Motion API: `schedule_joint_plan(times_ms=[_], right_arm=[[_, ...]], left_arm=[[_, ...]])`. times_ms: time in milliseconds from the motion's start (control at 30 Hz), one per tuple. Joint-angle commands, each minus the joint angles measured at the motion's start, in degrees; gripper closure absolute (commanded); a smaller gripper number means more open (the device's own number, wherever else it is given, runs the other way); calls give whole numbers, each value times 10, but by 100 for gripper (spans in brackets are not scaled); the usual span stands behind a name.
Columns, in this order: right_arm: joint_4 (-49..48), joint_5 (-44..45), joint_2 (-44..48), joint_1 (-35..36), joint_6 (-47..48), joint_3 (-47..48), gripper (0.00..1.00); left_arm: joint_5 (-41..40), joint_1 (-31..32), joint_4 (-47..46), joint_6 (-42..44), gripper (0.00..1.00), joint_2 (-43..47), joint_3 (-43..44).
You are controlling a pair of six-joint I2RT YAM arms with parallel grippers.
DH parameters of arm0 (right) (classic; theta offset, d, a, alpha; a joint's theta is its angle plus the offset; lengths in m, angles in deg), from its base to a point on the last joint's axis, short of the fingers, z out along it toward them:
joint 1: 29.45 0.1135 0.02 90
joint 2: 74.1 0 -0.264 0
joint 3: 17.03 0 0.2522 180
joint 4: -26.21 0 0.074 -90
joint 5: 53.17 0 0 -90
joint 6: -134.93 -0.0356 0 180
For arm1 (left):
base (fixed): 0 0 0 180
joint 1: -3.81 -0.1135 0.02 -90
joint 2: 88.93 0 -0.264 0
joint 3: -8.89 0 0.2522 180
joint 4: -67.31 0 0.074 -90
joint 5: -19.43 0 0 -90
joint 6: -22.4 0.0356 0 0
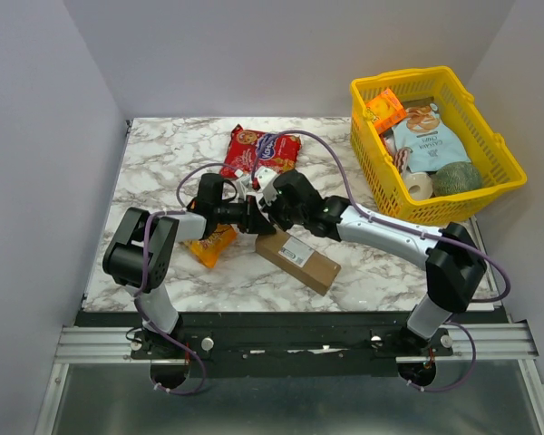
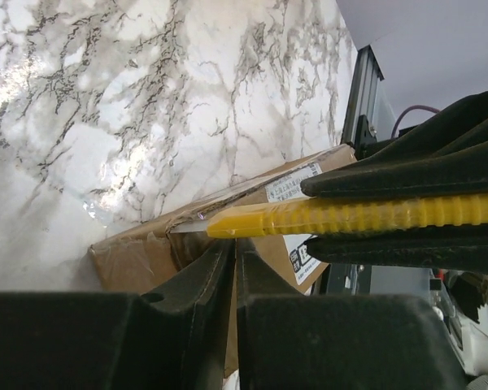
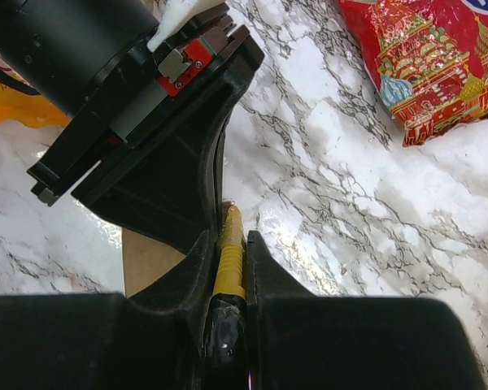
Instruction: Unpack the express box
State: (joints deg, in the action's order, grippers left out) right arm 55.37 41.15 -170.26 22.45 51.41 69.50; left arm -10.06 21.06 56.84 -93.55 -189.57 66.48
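The express box (image 1: 319, 269), brown cardboard with a white label (image 1: 296, 253), lies on the marble table in front of the arms. Both grippers meet at its left end. My right gripper (image 1: 272, 216) is shut on a yellow utility knife (image 3: 230, 252). In the left wrist view the knife (image 2: 350, 215) has its blade tip at the box's top seam (image 2: 187, 227). My left gripper (image 1: 252, 217) is shut, its fingertips (image 2: 220, 268) right against the box end (image 2: 138, 252). I cannot tell whether it pinches cardboard. The box also shows under the grippers in the right wrist view (image 3: 146, 260).
A yellow plastic basket (image 1: 500, 186) with snack packs stands at the back right. A red snack bag lies behind the grippers. An orange pack (image 1: 213, 245) lies under the left arm. The table's near edge runs just in front of the box.
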Motion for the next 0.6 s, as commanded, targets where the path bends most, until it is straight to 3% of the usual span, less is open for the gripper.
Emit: schedule_joint_plan(times_ms=[0, 567], right_arm=[[41, -24, 36, 0, -3, -22, 100], [45, 57, 50, 1, -33, -34, 99]], left_arm=[[-107, -1, 138, 99, 85, -40, -10], [-127, 13, 149, 110, 95, -39, -16]])
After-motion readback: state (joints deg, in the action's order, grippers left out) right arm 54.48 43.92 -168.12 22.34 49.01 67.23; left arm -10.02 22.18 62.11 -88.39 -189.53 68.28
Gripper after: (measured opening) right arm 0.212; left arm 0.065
